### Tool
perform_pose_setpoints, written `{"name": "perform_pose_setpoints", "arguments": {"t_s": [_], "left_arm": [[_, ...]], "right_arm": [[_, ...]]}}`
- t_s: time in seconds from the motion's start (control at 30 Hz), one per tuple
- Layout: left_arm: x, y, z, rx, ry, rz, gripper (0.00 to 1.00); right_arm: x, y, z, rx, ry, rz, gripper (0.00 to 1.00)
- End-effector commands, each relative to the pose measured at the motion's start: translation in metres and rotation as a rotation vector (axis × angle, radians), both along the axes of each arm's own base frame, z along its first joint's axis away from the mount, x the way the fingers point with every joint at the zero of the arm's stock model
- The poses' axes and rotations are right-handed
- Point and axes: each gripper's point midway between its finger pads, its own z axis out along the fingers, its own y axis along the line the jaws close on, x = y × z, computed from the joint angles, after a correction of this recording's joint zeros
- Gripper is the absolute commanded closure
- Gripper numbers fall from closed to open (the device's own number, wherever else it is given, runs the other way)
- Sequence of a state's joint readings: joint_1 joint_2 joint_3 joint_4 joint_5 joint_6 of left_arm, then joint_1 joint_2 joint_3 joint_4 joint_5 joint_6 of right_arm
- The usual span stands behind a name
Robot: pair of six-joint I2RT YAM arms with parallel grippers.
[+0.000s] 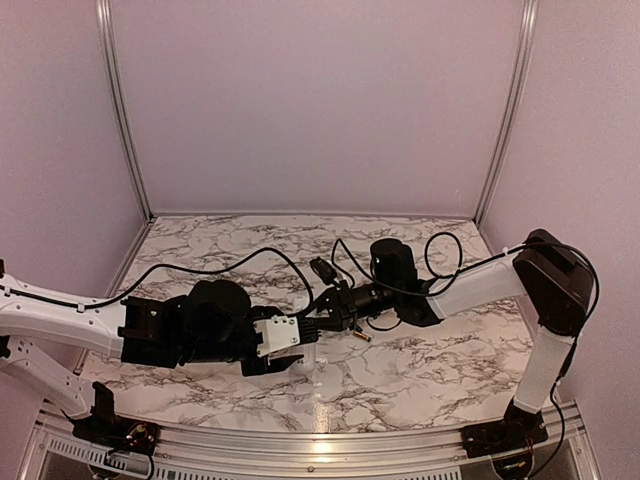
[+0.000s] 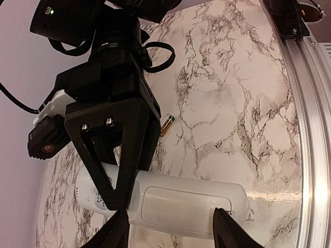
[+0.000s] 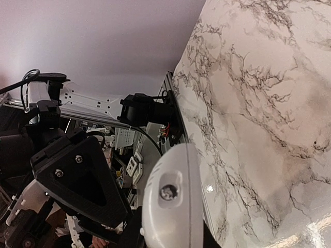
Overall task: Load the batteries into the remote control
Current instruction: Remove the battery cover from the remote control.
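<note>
I am seeing the white remote control (image 2: 186, 204) held, its battery cover closed, in my right end effector; one gold-ended battery (image 2: 166, 125) is lying just beyond it on the worktop (image 2: 232, 103).

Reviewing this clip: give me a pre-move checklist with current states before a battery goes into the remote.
1. Remote control held between right pincer fingers: ok.
2. Remote's back panel faces the left wrist camera: ok.
3. Battery cover off: not ok, it looks closed.
4. Loose battery on the marble table, apart from the remote: ok.
5. Right pincer carrying a battery: not ok, it holds the remote.
6. Second battery located: cannot tell.
</note>
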State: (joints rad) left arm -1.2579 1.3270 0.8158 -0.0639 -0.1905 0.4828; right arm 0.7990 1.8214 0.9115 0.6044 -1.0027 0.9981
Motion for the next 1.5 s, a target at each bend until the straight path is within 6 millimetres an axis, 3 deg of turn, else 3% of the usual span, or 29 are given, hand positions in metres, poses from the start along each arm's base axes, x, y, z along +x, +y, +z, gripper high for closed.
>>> {"name": "perform_pose_setpoints", "arguments": {"t_s": [0.0,0.4,1.0,1.3,1.47], "left_arm": [[-0.006,-0.005,0.017,-0.071,0.027,-0.037,0.42],[-0.013,-0.008,-0.005,-0.012,0.092,-0.056,0.39],[0.001,-0.003,-0.023,0.062,0.053,0.005,0.44],[0.011,-0.001,-0.021,0.067,0.010,0.046,0.49],[0.014,-0.003,-0.003,0.018,-0.033,0.049,0.48]], "right_arm": [[-0.009,0.003,0.005,0.015,-0.009,0.045,1.00],[-0.010,0.002,0.011,0.024,-0.017,0.044,1.00],[-0.013,0.001,0.019,0.051,-0.008,0.052,1.00],[-0.016,0.002,0.021,0.062,-0.005,0.064,1.00],[-0.015,0.002,0.012,0.042,0.005,0.059,1.00]]}}
